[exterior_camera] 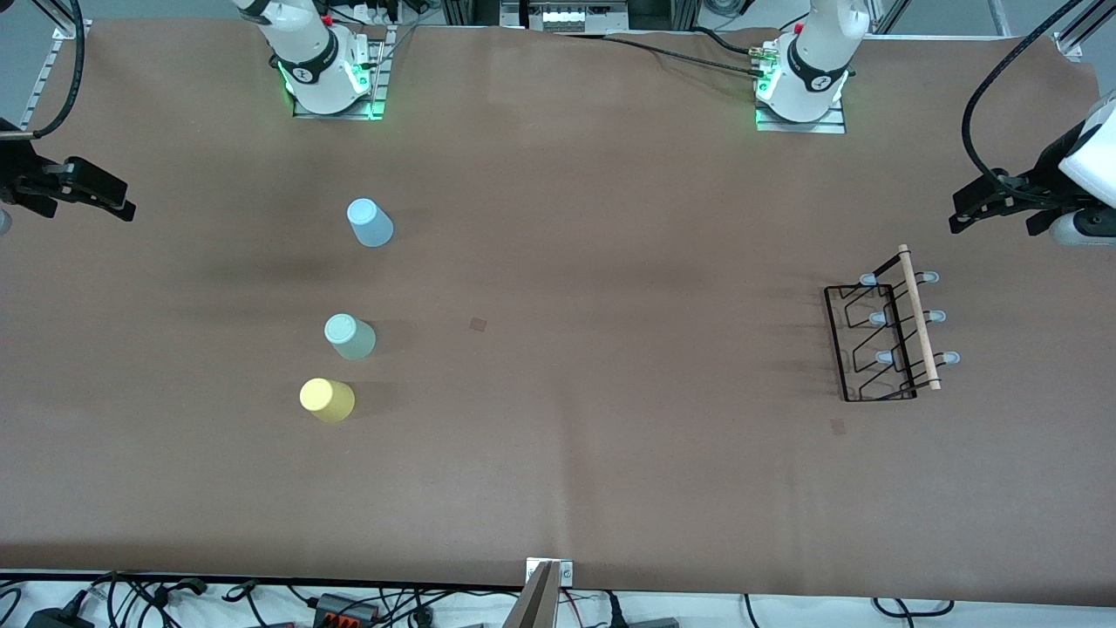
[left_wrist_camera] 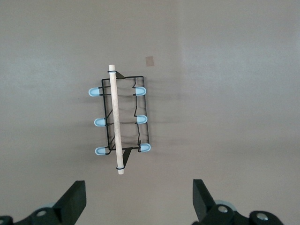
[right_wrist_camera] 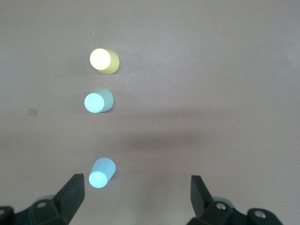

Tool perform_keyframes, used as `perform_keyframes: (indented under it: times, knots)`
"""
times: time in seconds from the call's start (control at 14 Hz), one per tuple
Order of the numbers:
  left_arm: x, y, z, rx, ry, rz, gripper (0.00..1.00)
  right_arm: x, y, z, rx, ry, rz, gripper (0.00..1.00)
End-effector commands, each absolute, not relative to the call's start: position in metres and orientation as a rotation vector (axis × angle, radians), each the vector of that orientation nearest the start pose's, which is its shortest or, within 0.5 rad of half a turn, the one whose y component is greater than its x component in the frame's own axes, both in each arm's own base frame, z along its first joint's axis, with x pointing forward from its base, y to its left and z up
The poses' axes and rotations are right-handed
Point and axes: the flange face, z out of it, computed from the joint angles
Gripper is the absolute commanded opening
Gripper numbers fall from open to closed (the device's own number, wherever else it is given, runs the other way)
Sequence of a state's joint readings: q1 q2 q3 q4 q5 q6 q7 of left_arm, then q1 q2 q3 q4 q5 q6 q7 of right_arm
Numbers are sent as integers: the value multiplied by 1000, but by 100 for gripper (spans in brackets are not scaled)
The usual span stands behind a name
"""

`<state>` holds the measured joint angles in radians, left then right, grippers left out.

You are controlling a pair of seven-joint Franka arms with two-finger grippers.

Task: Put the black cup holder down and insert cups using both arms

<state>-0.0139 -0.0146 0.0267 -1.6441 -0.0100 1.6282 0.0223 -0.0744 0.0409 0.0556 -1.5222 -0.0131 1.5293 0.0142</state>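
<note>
With both arms waiting at the worktop's ends, your left gripper and right gripper hung wide open and empty, while the light, stiff black cup holder, best taken by its wooden rod, stood well apart from the three light, likely slippery cups.

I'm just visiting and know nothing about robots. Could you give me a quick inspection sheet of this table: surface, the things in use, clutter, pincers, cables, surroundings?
Surface: brown table cover, two small darker marks.
Job's things: black cup holder standing toward the left arm's end; light blue cup, pale green cup and yellow cup upside down toward the right arm's end, apart.
Clutter: nothing seen.
Pincers: left pincer open above the holder; right pincer open above the cups; both empty.
Cables: along the table's edges, off the work area.
Surroundings: metal framing at the edges.
</note>
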Motion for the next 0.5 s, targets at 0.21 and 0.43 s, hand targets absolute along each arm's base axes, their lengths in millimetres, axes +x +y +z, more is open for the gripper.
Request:
perform_keyframes:
  times: [0.21, 0.43]
  knots:
    - [555, 5, 602, -3150, 7, -3, 100, 564, -13, 609, -3139, 65, 137, 100]
    - [555, 4, 602, -3150, 9, -3, 100, 577, -2, 568, -3123, -2, 278, 100]
